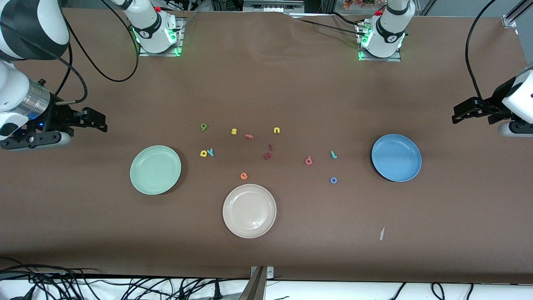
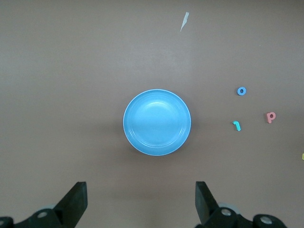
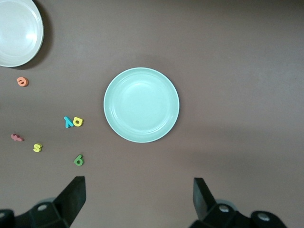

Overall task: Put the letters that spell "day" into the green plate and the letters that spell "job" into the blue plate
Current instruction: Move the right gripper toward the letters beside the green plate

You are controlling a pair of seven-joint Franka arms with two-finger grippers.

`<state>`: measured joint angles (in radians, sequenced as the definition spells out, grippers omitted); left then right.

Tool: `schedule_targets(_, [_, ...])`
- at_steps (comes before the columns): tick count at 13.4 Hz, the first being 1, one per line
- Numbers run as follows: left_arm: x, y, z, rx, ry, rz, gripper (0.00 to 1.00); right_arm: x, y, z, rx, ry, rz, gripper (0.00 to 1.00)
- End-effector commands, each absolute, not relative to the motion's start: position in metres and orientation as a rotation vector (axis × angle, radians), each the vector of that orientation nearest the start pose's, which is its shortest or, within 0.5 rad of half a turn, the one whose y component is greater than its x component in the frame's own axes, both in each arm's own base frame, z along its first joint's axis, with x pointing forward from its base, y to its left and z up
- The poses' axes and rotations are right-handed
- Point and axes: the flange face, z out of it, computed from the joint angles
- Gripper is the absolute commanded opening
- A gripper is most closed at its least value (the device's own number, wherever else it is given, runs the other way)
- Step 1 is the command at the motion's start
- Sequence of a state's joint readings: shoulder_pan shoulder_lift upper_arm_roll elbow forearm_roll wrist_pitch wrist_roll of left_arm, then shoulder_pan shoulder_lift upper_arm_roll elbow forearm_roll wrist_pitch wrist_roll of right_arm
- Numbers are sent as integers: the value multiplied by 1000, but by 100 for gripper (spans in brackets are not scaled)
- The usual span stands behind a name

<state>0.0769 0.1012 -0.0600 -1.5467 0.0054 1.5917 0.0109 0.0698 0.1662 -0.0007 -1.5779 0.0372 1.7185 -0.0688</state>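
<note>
Waiting wide open, the left gripper (image 2: 140,202) and right gripper (image 3: 137,199) hang near the blue plate (image 1: 396,157) and green plate (image 1: 155,169).

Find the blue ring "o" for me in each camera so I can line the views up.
Front view: blue "o" on the table, nearer the camera than the teal hook letter.
Left wrist view: blue "o", beside the teal hook letter.
Right wrist view: not in it.
Shared landmark: the blue plate.
</note>
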Motion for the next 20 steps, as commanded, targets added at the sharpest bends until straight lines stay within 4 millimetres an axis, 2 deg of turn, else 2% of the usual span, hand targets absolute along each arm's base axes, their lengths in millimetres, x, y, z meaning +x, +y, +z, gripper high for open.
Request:
schedule_targets(1, [586, 12, 583, -3116, 6, 89, 100, 607, 48, 539, -3085, -188, 24, 100])
schedule_targets(5, [586, 12, 583, -3117, 6, 91, 100, 607, 48, 545, -3076, -167, 4, 100])
schedule_targets(8, [586, 12, 583, -3117, 4, 91, 100, 610, 63, 542, -3051, -144, -26, 100])
schedule_targets(10, [586, 12, 582, -3116, 7, 93, 100, 610, 66, 542, -3052, -128, -24, 100])
schedule_targets(15, [586, 12, 581, -3116, 7, 96, 100, 599, 72, 528, -3078, -183, 51, 100])
schedule_targets(20, [586, 13, 581, -3116, 2, 96, 100, 588, 70, 532, -3103, -226, 93, 100])
